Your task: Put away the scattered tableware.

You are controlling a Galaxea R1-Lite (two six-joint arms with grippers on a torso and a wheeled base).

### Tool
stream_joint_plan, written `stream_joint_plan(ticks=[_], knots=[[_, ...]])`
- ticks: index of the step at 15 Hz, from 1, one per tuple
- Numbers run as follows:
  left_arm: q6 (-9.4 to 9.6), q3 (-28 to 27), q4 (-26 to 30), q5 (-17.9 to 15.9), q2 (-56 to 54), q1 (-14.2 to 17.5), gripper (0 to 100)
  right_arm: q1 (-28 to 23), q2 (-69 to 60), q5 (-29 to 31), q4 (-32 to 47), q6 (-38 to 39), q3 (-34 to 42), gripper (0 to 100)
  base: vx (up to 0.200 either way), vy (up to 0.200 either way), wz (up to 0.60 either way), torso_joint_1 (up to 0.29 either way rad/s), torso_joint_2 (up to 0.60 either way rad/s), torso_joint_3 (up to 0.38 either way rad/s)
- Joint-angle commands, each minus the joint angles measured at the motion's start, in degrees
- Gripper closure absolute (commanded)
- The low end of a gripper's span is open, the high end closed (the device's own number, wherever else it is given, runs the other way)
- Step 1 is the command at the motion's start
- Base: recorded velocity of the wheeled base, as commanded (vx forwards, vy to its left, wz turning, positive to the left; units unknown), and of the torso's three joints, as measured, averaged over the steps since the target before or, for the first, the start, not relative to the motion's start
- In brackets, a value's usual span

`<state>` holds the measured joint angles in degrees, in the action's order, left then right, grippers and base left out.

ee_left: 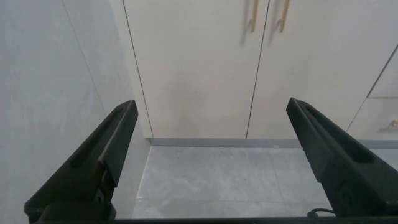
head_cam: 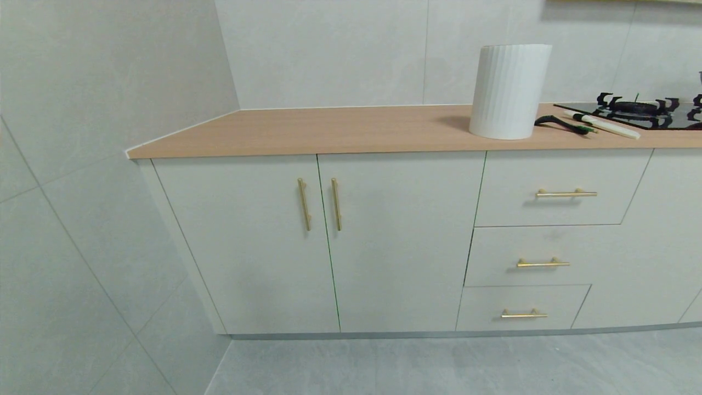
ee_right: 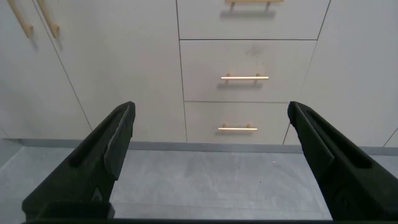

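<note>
Wooden counter (head_cam: 329, 129): one white canister (head_cam: 510, 90), two utensils (head_cam: 603, 125)

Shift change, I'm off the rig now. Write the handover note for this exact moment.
Left gripper: open, empty, low in front of the closed cabinet doors.
Right gripper: open, empty, low in front of the closed drawers.
Things: black-handled utensil and pale utensil lie on the countertop, between the white ribbed holder and the hob.
Done: nothing put away.
Left: pick up both utensils and stow them, probably in the holder.
</note>
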<state>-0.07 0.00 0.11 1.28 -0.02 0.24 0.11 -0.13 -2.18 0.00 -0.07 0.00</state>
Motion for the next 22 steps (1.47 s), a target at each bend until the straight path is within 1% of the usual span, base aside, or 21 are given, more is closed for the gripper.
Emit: stream_joint_plan(ticks=[1,2,5,16,19,22], knots=[[0.16,0.00,0.07,-0.05,0.02,0.02,0,-0.02,0.13,-0.02,0.00,-0.10,0.00,0,0.000,0.000,0.00,0.000,0.00,0.000],[0.25,0.00,0.07,-0.05,0.02,0.02,0,0.07,0.13,-0.02,0.00,-0.01,0.00,0,0.000,0.000,0.00,0.000,0.00,0.000],[-0.01,0.00,0.07,-0.05,0.02,0.02,0,-0.02,0.13,0.07,0.00,0.16,0.00,0,0.000,-0.200,0.00,0.006,0.00,0.004],[0.25,0.00,0.07,0.04,0.02,0.02,0,-0.02,0.13,0.07,0.00,0.07,0.00,0,0.000,-0.200,0.00,0.004,0.00,0.001],[0.16,0.00,0.07,-0.05,0.02,0.02,0,-0.02,0.13,0.07,0.00,0.16,0.00,0,0.000,0.000,0.00,0.000,0.00,0.000],[0.51,0.00,0.07,-0.05,0.02,0.02,0,0.07,0.13,0.07,0.00,0.07,0.00,0,0.000,0.000,0.00,0.000,0.00,0.000]])
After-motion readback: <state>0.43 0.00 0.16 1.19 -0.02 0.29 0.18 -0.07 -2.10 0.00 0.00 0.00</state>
